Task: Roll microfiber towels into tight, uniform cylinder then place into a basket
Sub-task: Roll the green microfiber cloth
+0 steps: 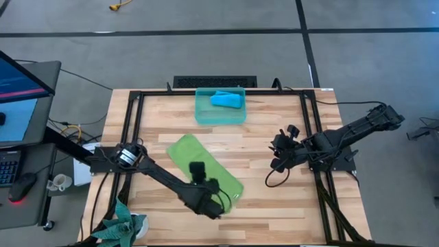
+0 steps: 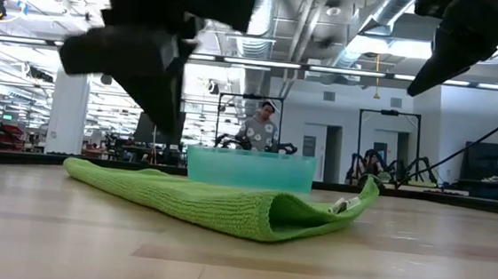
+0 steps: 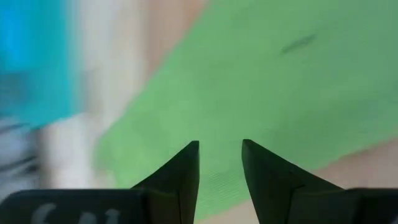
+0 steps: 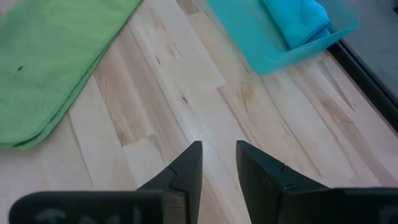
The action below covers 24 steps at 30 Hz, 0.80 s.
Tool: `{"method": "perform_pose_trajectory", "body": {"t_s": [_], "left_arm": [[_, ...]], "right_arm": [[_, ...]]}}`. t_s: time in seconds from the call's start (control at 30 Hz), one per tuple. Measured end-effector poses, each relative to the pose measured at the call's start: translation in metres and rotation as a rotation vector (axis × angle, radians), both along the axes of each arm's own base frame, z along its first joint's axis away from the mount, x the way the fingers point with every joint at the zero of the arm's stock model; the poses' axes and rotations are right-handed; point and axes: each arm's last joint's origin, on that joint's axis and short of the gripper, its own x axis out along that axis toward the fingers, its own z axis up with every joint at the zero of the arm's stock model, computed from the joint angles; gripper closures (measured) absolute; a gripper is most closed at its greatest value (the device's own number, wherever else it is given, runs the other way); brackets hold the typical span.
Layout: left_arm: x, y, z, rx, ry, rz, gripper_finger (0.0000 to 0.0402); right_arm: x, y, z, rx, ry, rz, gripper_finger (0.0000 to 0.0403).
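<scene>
The table (image 1: 274, 130) was a pale butcher-block top of jointed wooden strips, framed by black rails, standing on a grey floor crossed by dark lines; a monitor (image 1: 20, 89) stood off its left side and a small plant (image 1: 123, 226) at its near left corner. The lime green towel (image 1: 202, 168) lay flat and folded lengthwise, slanting across the middle of the wood (its near end doubled over with a small label showing in the low view); the basket (image 1: 220, 115) sat at the far edge, and the sky blue towel (image 1: 228, 100) lay rolled inside it. The left gripper (image 3: 221, 163) hung over the near end of the green towel, its fingers a little apart with nothing between them; the right gripper (image 4: 219, 163) waited above bare wood to the right of the towel, well apart from it, fingers likewise slightly parted and empty. Beyond the table the low view looked into a bright open hall with exposed ceiling ducts (image 2: 393, 8), white columns (image 2: 66, 112) and other workstations; a person (image 2: 261, 127) stood far back behind the basket.
</scene>
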Motion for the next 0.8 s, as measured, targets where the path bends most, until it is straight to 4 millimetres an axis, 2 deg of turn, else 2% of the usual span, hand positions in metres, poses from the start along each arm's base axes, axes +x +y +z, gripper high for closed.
{"method": "perform_pose_trajectory", "body": {"t_s": [0.07,0.2,0.4,0.57,0.7,0.8], "left_arm": [[-0.008,0.008,0.001,0.088,0.000,0.076,0.0288],[-0.015,0.024,-0.006,0.142,0.034,0.197,0.0288],[-0.022,0.049,-0.028,0.167,0.122,0.259,0.0288],[-0.026,0.062,-0.038,0.172,0.139,0.281,0.0292],[-0.037,0.065,-0.028,0.173,0.075,0.280,0.0308],[-0.051,0.067,-0.016,0.170,-0.035,0.284,0.0325]], "right_arm": [[0.000,0.000,0.000,0.000,0.000,0.000,0.0283],[0.000,0.000,0.000,0.000,0.000,0.000,0.0283],[0.000,0.000,0.000,0.000,0.000,0.000,0.0283],[0.000,0.000,0.000,-0.001,0.000,0.001,0.0283],[0.000,0.000,0.000,-0.002,0.001,0.002,0.0283],[0.000,0.000,0.000,-0.002,0.001,0.002,0.0283]]}}
